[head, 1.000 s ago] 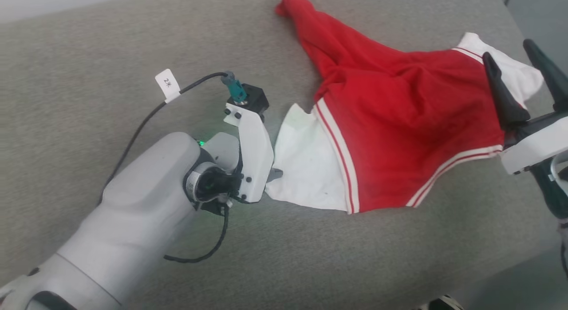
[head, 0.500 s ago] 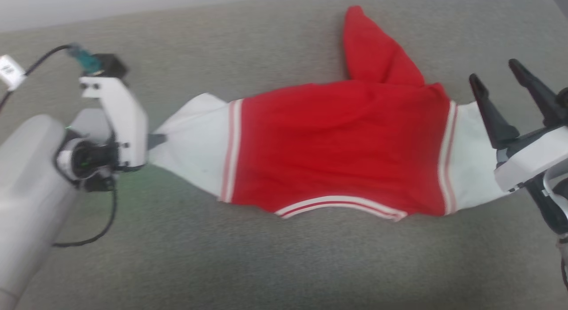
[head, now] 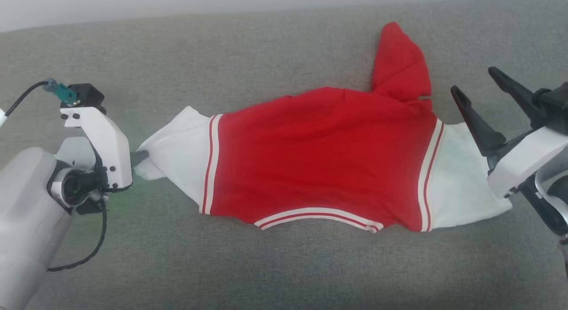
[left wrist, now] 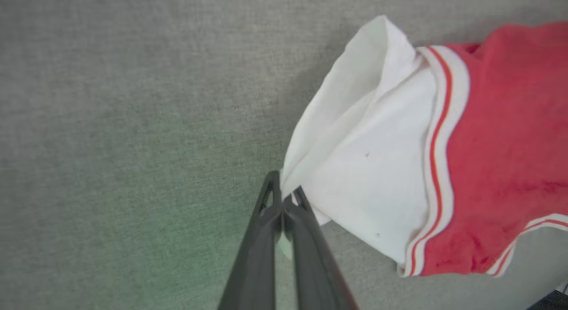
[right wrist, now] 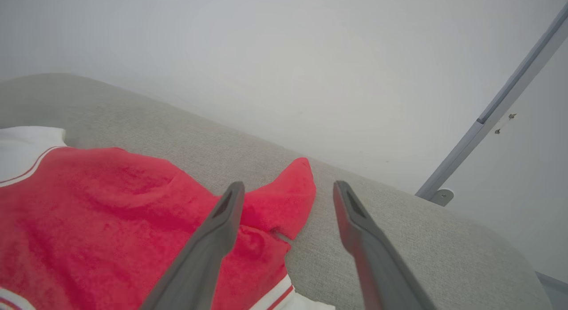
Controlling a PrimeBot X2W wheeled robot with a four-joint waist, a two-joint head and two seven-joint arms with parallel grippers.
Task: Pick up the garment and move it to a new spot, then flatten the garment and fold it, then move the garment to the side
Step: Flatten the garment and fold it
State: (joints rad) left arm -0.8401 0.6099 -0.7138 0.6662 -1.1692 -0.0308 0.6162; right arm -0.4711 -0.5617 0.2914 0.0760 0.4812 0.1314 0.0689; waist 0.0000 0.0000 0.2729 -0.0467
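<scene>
The garment lies stretched out sideways on the grey cushion, red body in the middle and a white sleeve at each end. A red flap sticks up toward the back. My left gripper is at the far left, shut on the tip of the left white sleeve; in the left wrist view its fingers are pressed together on the cloth's edge. My right gripper hovers open over the right white sleeve, holding nothing. In the right wrist view the right gripper frames the red flap.
The grey cushion's back edge meets a pale wall. A black cable loops off my left wrist. A grey metal rail runs up the wall at the right. Bare cushion lies in front of the garment.
The garment went from bunched and slanted to stretched out flat, as my left gripper drew its white sleeve leftward. The head view also shifted. The right gripper stayed open.
</scene>
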